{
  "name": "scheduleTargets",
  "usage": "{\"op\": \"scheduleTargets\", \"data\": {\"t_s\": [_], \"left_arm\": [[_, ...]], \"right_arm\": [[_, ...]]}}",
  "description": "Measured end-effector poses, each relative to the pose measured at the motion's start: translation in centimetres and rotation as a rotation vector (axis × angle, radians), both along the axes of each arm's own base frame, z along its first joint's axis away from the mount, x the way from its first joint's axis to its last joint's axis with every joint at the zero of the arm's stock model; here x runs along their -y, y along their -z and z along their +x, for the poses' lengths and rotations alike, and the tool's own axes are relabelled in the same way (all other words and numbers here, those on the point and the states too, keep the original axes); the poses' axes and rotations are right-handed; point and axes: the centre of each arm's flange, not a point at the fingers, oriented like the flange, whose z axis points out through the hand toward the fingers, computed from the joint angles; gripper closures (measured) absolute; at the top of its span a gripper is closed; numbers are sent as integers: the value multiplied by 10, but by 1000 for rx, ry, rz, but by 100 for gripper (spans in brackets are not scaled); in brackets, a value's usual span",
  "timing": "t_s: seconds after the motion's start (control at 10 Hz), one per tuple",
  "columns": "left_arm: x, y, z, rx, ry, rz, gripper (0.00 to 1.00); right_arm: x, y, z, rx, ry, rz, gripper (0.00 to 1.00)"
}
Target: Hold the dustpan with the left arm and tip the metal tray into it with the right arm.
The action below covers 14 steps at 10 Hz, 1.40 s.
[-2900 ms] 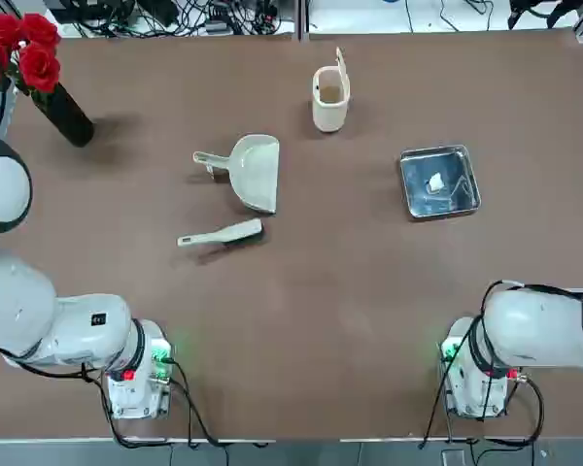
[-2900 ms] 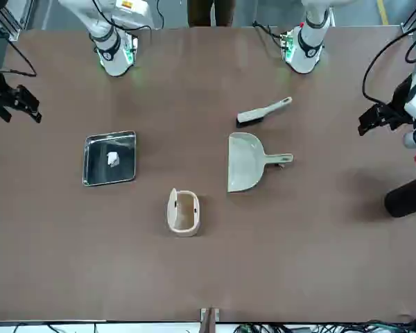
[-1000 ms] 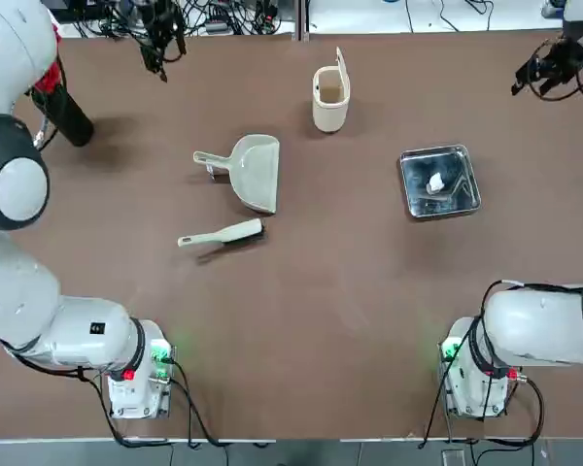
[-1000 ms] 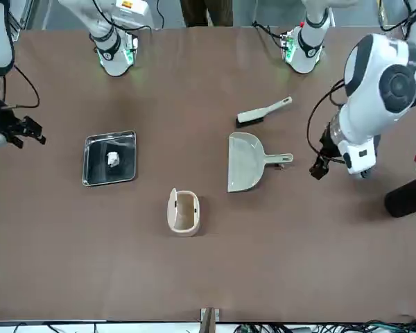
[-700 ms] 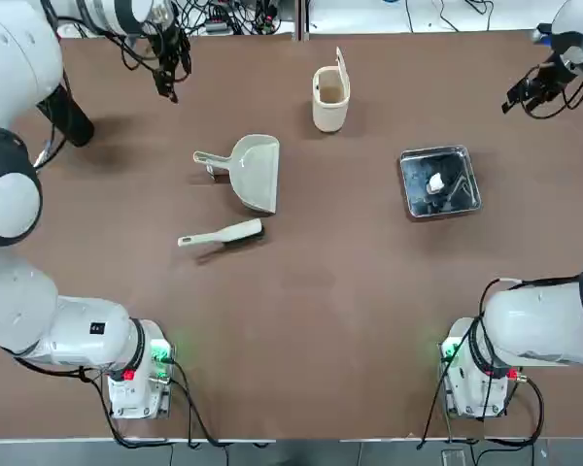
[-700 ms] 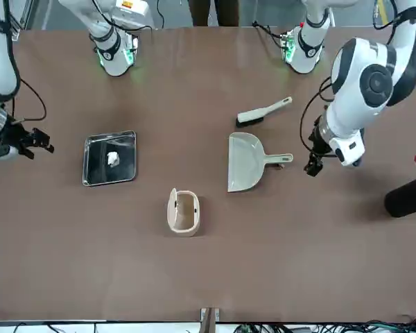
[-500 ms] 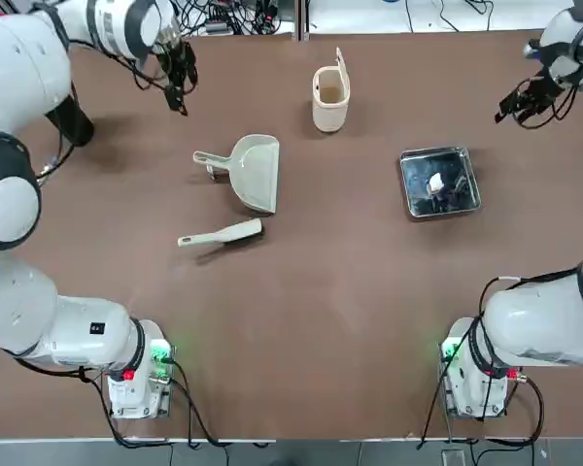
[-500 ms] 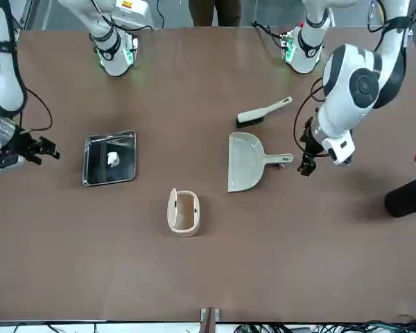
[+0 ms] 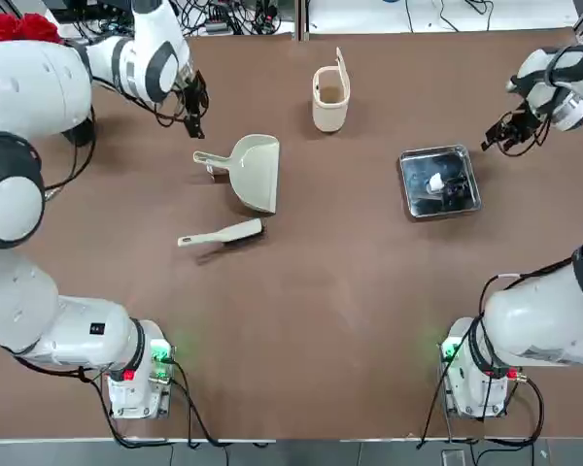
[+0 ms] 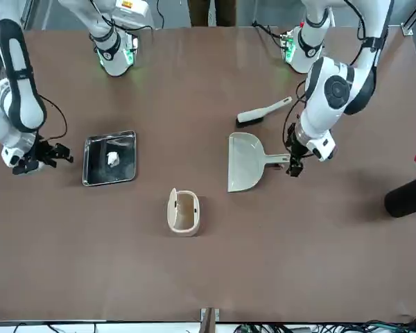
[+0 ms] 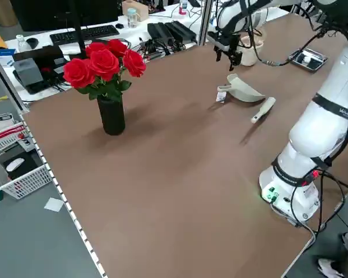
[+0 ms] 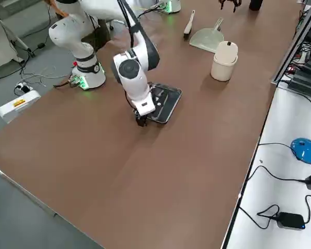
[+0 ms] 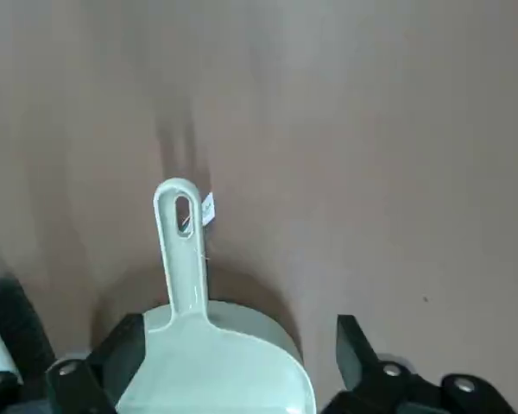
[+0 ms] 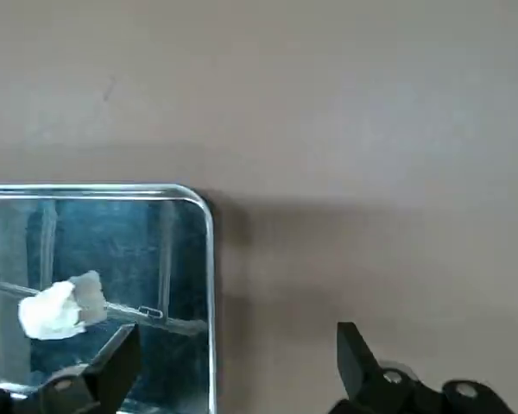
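Dustpan [image 9: 252,171] lay flat on the brown table [image 9: 301,320], left of centre in the top view, its stubby handle pointing toward the left arm's side and its scoop mouth toward the middle. Above the tip of that handle hung the left gripper [image 9: 193,116], its jaws spread wide and holding nothing; the left wrist view showed the handle [image 13: 180,241] lying between the two black fingers [image 13: 86,375], untouched. Over by the right edge, the right gripper [image 9: 498,136] hovered just beyond the far right corner of the metal tray [image 9: 439,182], jaws likewise wide and empty. The tray sat flat on the table with a small white crumpled scrap [image 14: 62,307] inside it. Between dustpan and tray, nearer the far edge, stood a cream bin [image 9: 330,95] with its lid flap raised, and a cream long-handled brush [image 9: 222,234] lay just in front of the dustpan. Red roses in a dark vase [image 11: 111,114] stood near the table's far left corner. Beyond the table edge were keyboards, cables and a white wire basket [image 11: 14,168] on the grey floor.
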Motion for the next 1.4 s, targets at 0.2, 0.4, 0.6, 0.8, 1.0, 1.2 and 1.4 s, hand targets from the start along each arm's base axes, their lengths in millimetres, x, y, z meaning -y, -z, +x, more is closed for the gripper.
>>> {"op": "scheduleTargets", "data": {"t_s": [0.2, 0.4, 0.6, 0.8, 1.0, 1.2, 1.4], "left_arm": [[10, 33, -3, -28, -2, 29, 4], [23, 68, -6, -32, -34, 52, 4], [21, 91, -15, -67, -55, 68, 4], [17, 95, -24, -76, -57, 78, 4], [17, 95, -26, -74, -66, 86, 6], [16, 96, -28, -71, -66, 94, 8], [16, 99, -30, -61, -72, 116, 11]], "right_arm": [[-5, 21, -1, -26, -9, 2, 0], [-13, 27, 1, -33, -21, 3, 0], [-18, 36, 2, -27, -15, -2, 2], [-29, 50, 3, -25, -13, -3, 6], [-34, 58, 2, -33, -10, 3, 16], [-34, 60, 1, -36, -8, 4, 26], [-34, 63, 0, -41, -7, 3, 34]]}}
